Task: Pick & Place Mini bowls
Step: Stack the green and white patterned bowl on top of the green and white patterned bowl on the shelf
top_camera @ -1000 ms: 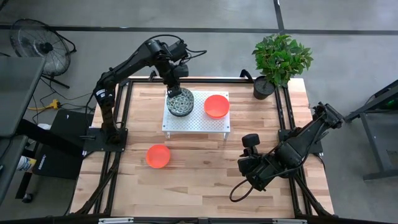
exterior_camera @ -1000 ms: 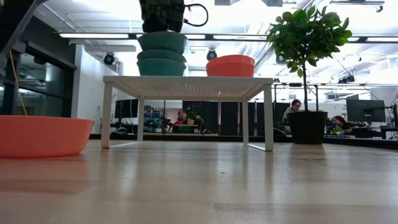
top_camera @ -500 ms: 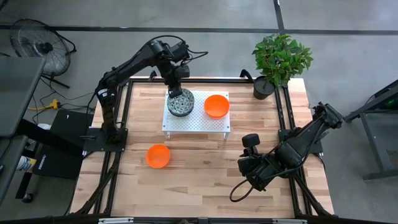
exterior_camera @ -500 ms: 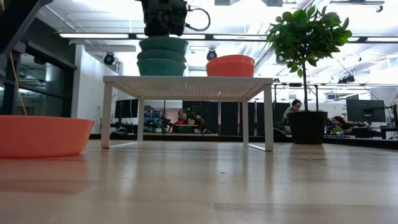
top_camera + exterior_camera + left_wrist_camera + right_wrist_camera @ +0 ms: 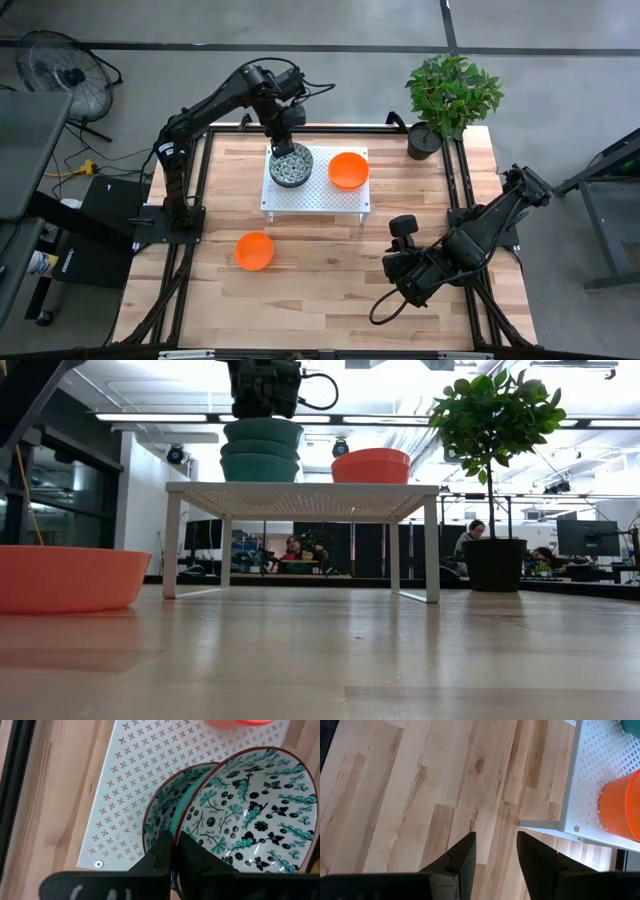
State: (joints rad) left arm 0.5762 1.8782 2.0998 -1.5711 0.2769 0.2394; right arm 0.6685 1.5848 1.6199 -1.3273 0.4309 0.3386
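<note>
Speckled bowl (image 5: pixel 250 815), pinched at its rim by my left gripper (image 5: pixel 175 851), sits atop the stack (image 5: pixel 261 450); I release gently, then lift straight up.

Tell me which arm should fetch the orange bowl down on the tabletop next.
Probably the right: its pincer is open and empty, whereas the left pincer is clamped on a patterned bowl's rim on the white rack. The orange bowl sits to the left of both.

Robotics lab or open office. Grey concrete floor (image 5: pixel 560 60); seated people (image 5: pixel 293 547) at dark flat monitors (image 5: pixel 585 537) beyond the light wooden table (image 5: pixel 330 270).
</note>
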